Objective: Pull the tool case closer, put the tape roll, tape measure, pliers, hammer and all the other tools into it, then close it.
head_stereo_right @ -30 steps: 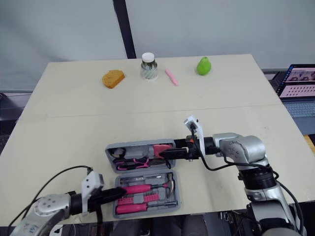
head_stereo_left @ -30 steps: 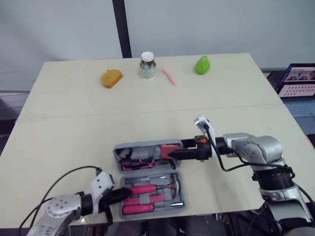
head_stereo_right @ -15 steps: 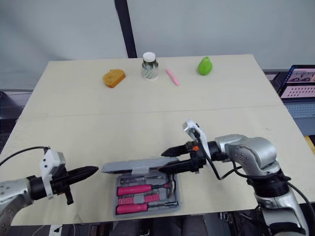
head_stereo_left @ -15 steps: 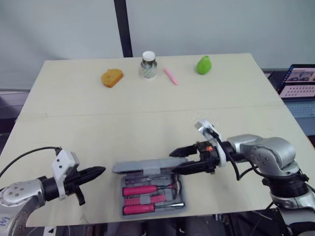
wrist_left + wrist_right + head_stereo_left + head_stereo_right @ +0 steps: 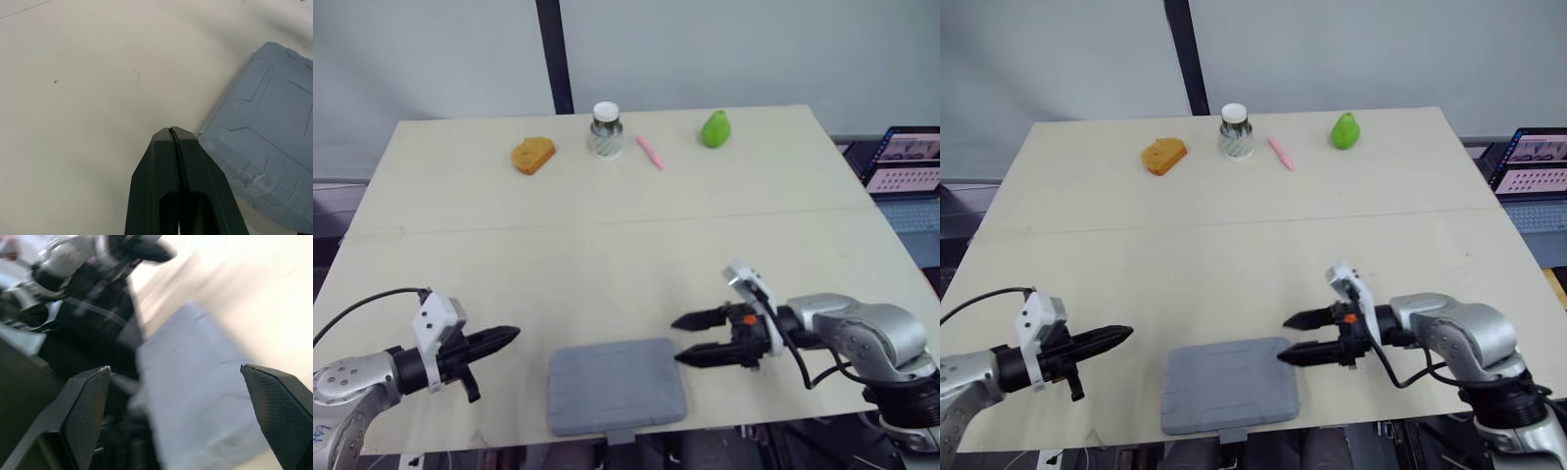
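Note:
The grey tool case (image 5: 617,385) lies flat with its lid down at the table's near edge, and its contents are hidden. My right gripper (image 5: 678,338) hovers just to the right of the case, open, with nothing between its fingers. My left gripper (image 5: 513,335) is shut and empty, a short way to the left of the case. The left wrist view shows the shut fingers (image 5: 176,147) beside a corner of the case (image 5: 266,142). In the right wrist view the case lid (image 5: 195,382) lies between the spread fingers.
Along the table's far edge stand an orange bread-shaped piece (image 5: 533,155), a small jar with a white lid (image 5: 605,130), a pink stick (image 5: 650,152) and a green pear (image 5: 716,128). A laptop (image 5: 906,159) sits off the table to the right.
The case lid has gone from flat open to fully shut. My right gripper pushed the lid shut and drew back to the right, open. My left gripper swung out to the left.

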